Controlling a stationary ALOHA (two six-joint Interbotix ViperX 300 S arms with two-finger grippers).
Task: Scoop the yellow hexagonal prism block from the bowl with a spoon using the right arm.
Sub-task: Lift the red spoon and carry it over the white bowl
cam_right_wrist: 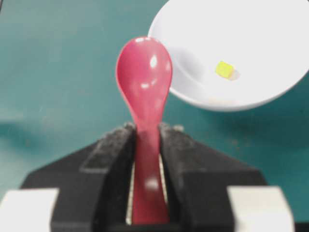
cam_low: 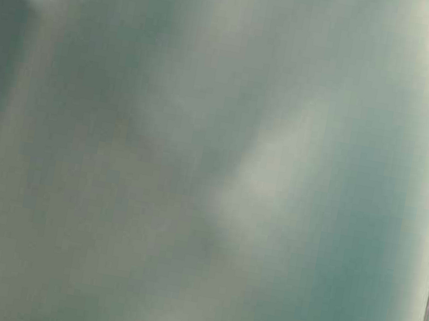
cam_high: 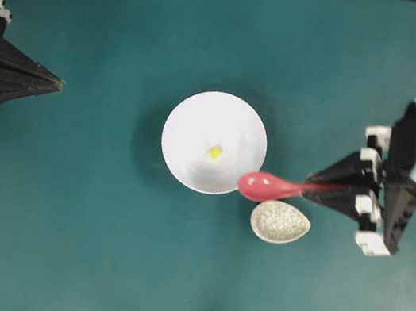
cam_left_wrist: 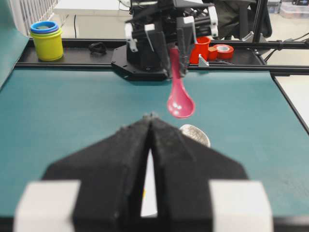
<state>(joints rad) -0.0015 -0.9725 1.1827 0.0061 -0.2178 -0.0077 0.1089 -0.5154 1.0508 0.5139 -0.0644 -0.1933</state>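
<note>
Teal tabletop [cam_high: 60, 218] under right gripper [cam_high: 311, 188] pinching spoon [cam_high: 267, 186] beside bowl [cam_high: 190, 120]; left gripper [cam_high: 58, 83] pressed together.

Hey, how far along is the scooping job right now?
Done: the right gripper is shut on the spoon by its handle. In hand: the spoon's head hangs by the bowl's rim, beside the speckled dish. Left: the yellow block lies unscooped in the bowl. The left gripper is shut, away from it.
</note>
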